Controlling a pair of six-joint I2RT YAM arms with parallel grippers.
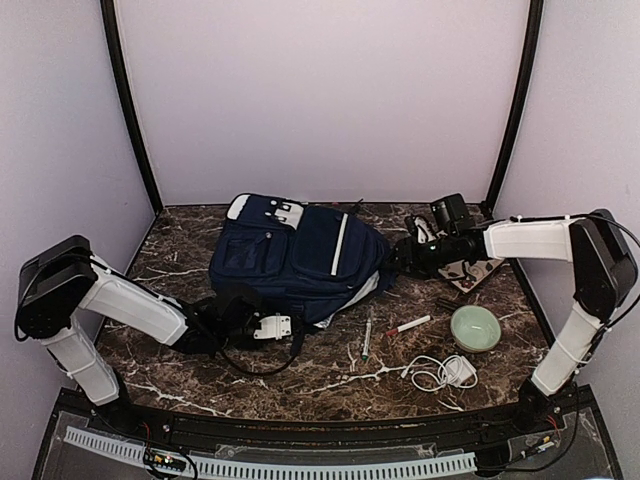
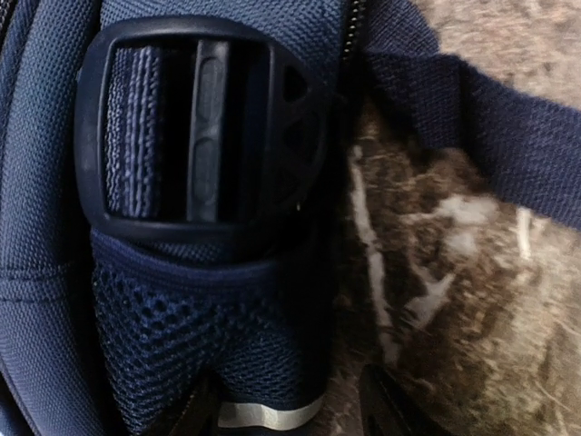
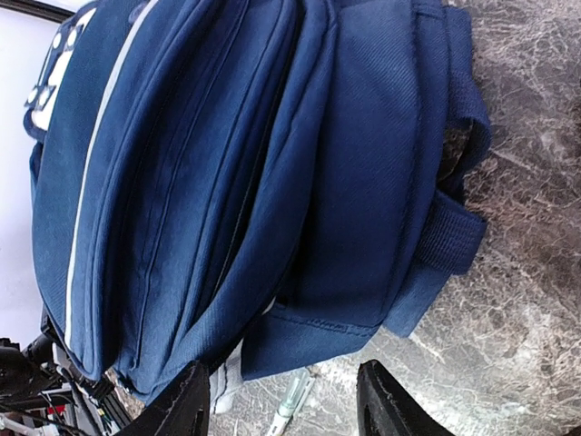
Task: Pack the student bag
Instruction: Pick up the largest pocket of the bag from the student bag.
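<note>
The student bag [image 1: 300,255] is a navy backpack with white stripes, lying flat in the middle of the table. My left gripper [image 1: 255,312] is at its near-left corner. In the left wrist view it [image 2: 290,413] is open, its jaws on either side of the bag's mesh pocket corner [image 2: 236,363], below a black buckle [image 2: 204,136]. My right gripper [image 1: 392,258] is at the bag's right side. In the right wrist view it [image 3: 286,404] is open and empty, close to the bag's edge [image 3: 227,182].
A pen [image 1: 367,335], a red-tipped marker [image 1: 408,325], a green bowl [image 1: 475,327] and a white charger with cable [image 1: 440,372] lie on the marble table right of the bag. A flat item [image 1: 478,272] lies under the right arm. A loose bag strap [image 2: 490,136] crosses the table.
</note>
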